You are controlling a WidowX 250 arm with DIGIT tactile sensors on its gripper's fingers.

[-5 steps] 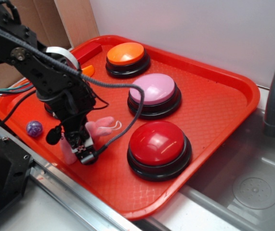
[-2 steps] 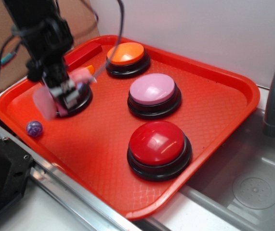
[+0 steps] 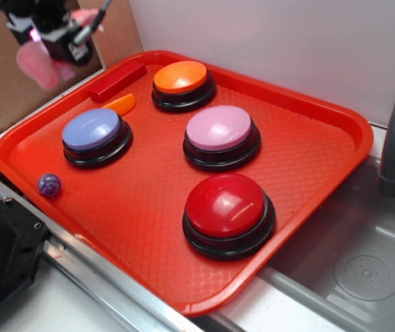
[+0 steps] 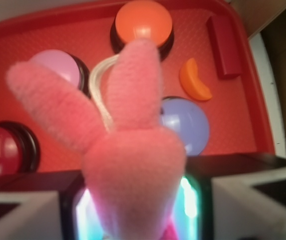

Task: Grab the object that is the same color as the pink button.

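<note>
Wrist | pink plush toy [image 4: 132, 165] clamped between pincer [image 4: 135, 215] pads | ears point outward

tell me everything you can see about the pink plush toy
The plush toy is soft pink and fuzzy, with two long floppy ears or limbs pointing up and apart in the wrist view and a thin white loop behind them. Its lower body sits clamped in the gripper, whose fingers press it from both sides. In the exterior view it appears as a blurred pink shape held high, beyond the tray's far left edge, touching nothing but the gripper.
</note>
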